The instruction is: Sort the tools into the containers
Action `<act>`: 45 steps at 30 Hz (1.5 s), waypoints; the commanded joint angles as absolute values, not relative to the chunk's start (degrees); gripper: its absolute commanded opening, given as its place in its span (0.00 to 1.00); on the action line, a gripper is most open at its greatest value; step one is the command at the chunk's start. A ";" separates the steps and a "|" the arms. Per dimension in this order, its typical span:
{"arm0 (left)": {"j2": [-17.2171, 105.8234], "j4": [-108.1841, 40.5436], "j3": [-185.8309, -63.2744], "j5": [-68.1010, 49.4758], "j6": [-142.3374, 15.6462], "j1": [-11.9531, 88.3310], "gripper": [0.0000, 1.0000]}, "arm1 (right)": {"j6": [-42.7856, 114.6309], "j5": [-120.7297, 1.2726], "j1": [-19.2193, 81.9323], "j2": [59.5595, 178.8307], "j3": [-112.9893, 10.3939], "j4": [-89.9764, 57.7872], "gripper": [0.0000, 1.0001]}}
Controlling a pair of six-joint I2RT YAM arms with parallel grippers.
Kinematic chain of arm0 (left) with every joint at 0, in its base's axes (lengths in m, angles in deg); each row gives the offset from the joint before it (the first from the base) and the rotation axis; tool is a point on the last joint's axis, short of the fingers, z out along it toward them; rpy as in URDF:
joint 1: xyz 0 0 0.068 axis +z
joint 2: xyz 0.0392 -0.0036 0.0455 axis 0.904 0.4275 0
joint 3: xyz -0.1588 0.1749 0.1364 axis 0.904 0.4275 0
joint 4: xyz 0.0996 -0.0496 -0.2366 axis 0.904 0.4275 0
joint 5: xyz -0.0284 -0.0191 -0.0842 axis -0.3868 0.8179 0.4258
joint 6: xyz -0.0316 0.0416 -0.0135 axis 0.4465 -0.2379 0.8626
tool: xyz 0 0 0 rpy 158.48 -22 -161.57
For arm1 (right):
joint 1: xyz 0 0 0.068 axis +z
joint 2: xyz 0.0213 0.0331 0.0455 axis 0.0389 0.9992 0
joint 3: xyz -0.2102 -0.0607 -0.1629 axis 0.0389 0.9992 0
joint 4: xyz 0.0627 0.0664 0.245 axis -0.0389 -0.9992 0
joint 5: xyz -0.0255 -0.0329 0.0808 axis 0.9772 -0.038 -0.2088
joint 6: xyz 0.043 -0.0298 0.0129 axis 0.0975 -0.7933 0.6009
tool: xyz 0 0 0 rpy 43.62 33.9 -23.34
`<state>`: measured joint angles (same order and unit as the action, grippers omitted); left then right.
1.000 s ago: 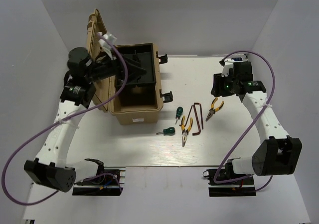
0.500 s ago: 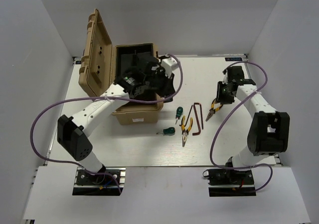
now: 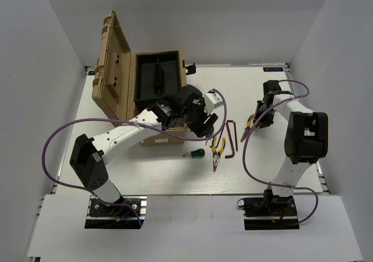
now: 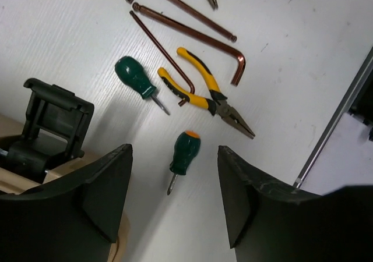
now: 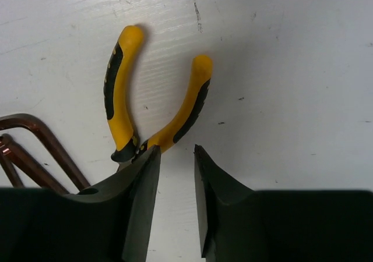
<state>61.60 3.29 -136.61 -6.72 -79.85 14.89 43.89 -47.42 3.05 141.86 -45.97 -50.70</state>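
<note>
The tools lie on the white table right of the open tan toolbox [image 3: 160, 135]. My left gripper [image 3: 205, 124] hangs open above them. In its wrist view the gripper [image 4: 175, 157] frames a green-handled screwdriver [image 4: 185, 153]. Beyond lie a second screwdriver [image 4: 135, 81], yellow-handled pliers [image 4: 201, 93] and dark-red hex keys [image 4: 192, 38]. My right gripper [image 3: 258, 117] sits low over the other pliers [image 3: 247, 129]. In its wrist view the jaws [image 5: 175, 151] stand a narrow gap apart and empty, just short of the pliers' pivot, with the yellow handles [image 5: 121, 93] ahead.
The toolbox lid [image 3: 113, 70] stands upright at the left, with a black inner tray [image 3: 157, 78] in the box. A black box latch [image 4: 49, 122] is close to my left finger. Hex keys [image 5: 35, 145] lie left of the right gripper. White walls enclose the table.
My left arm has swung from over the open toolbox to hang over the tools. My right gripper has moved down and in onto the right pliers.
</note>
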 commanded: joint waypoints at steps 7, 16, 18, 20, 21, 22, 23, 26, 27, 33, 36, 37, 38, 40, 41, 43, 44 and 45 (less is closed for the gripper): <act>58.98 2.48 -133.60 -12.21 -81.25 13.62 0.73 | 46.95 -45.23 3.02 145.78 -50.02 -49.51 0.44; 62.76 3.62 -133.59 -16.87 -79.50 11.34 0.71 | 48.79 -43.03 2.84 146.84 -45.54 -48.11 0.42; 64.42 3.62 -133.59 -17.49 -78.89 10.11 0.71 | 49.23 -43.65 1.19 146.83 -45.01 -47.84 0.37; 65.75 3.62 -134.12 -19.40 -77.92 9.33 0.71 | 49.41 -44.26 1.09 146.92 -44.75 -47.84 0.25; 67.32 3.62 -134.12 -20.46 -76.43 8.53 0.71 | 49.93 -44.87 0.83 146.84 -44.75 -47.84 0.21; 68.20 4.14 -134.64 -21.34 -75.72 8.53 0.71 | 50.03 -45.23 0.56 146.84 -44.66 -48.02 0.16; 69.08 5.01 -135.35 -23.44 -74.85 7.83 0.71 | 50.46 -45.84 0.30 146.23 -44.22 -47.93 0.10; 71.02 5.02 -135.88 -25.48 -71.94 7.21 0.71 | 51.34 -49.34 -1.10 144.64 -43.52 -47.76 0.00; 71.03 4.33 -135.88 -25.48 -70.37 6.69 0.71 | 51.52 -49.80 -1.37 143.42 -42.99 -48.02 0.00; 69.80 0.02 -133.07 -26.19 -67.37 6.07 0.72 | 50.03 -57.78 -3.04 138.68 -42.90 -47.58 0.00; 69.80 -0.78 -133.07 -25.58 -67.37 5.54 0.74 | 49.50 -62.52 -3.48 136.56 -43.60 -47.75 0.00; 69.80 -1.30 -133.07 -25.57 -67.37 5.02 0.74 | 49.50 -63.42 -3.48 136.20 -44.39 -48.10 0.00; 69.80 -1.31 -133.07 -25.05 -67.37 5.01 0.74 | 49.24 -64.38 -3.57 135.77 -44.74 -48.45 0.00; 70.32 -1.31 -133.59 -25.04 -67.37 4.49 0.74 | 48.71 -68.14 -3.40 134.28 -46.58 -48.46 0.00; 70.32 -0.70 -133.59 -25.04 -66.76 4.48 0.74 | 48.53 -68.95 -3.48 133.83 -47.03 -48.63 0.00; 69.80 -0.08 -134.12 -25.04 -66.75 3.87 0.72 | 48.36 -71.76 -2.70 132.43 -49.57 -48.63 0.00; 69.80 0.53 -134.73 -25.04 -66.75 3.87 0.69 | 48.62 -74.12 -2.00 132.33 -50.45 -48.46 0.00; 67.79 1.32 -135.43 -25.04 -66.75 3.35 0.67 | 48.53 -75.80 -1.03 132.16 -54.11 -48.46 0.00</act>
